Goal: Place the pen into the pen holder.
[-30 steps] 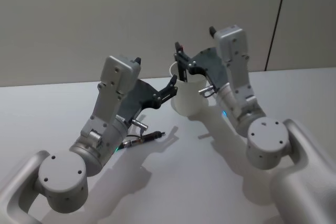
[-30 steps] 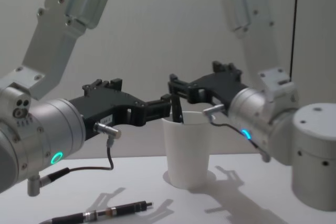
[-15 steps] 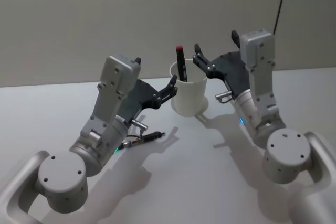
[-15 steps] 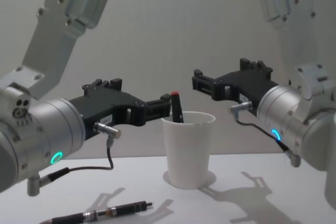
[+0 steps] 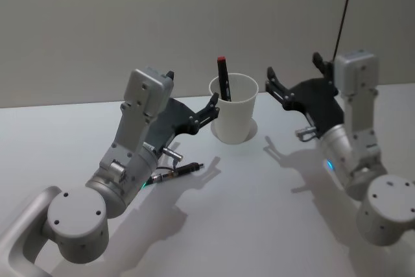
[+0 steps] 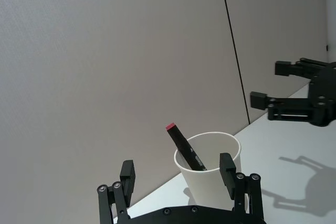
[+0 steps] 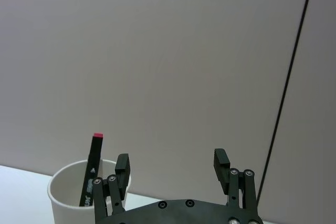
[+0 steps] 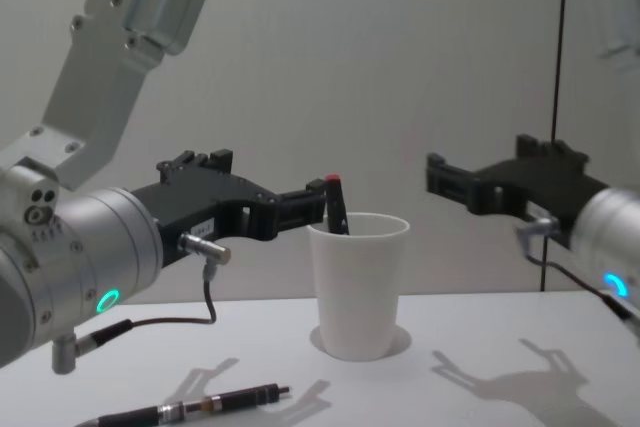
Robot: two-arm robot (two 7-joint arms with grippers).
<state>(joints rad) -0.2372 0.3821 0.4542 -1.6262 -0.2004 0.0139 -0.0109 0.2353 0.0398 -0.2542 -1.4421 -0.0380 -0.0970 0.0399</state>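
The pen (image 5: 223,80), black with a red top, stands tilted inside the pen holder (image 5: 234,120), a white paper cup at the back of the table. Its top pokes above the rim (image 8: 336,203). My left gripper (image 5: 211,108) hovers open just left of the cup, with the cup (image 6: 216,167) and the pen (image 6: 183,144) straight ahead of its fingers. My right gripper (image 5: 272,83) is open and holds nothing, a short way right of the cup at rim height. From its wrist, the pen (image 7: 93,167) and cup (image 7: 64,193) lie off to one side.
A black and metal pen lies on the white table (image 5: 246,212) under my left arm, also low at the front (image 8: 214,402). A grey wall rises close behind the cup. A dark seam (image 8: 561,77) runs down the wall on the right.
My right gripper drew back to the right. The pen still stands in the cup on its own. My left arm stayed still.
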